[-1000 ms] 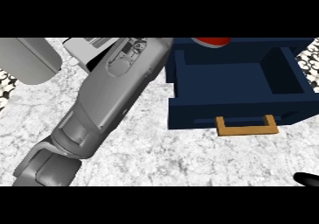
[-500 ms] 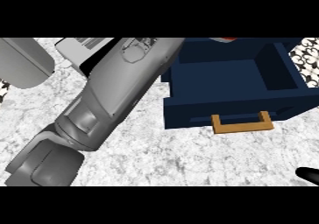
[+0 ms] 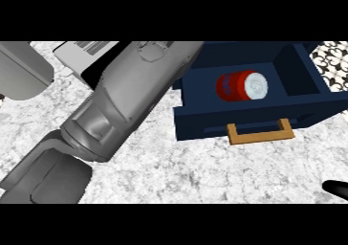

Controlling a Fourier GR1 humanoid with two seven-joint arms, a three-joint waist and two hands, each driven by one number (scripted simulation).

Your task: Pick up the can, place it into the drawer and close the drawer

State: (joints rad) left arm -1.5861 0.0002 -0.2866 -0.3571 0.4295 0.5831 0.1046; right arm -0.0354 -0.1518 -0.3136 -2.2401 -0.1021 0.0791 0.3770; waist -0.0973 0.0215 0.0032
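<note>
Red can [image 3: 242,86] lies on its side inside the open navy drawer [image 3: 205,122], behind its wooden handle [image 3: 261,132]. Right hand [image 3: 341,188] shows only a dark tip, nearest that handle; its grip cannot be told. Left hand is unseen.

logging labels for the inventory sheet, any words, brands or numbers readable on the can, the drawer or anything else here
No text can be read anywhere in this view.
Red cylindrical can lying in the open dark blue drawer: its pale end shows a faint mark, too blurred to read.
Wooden drawer handle: no marking.
White box-like object at the top left: dark stripes only, no letters.
</note>
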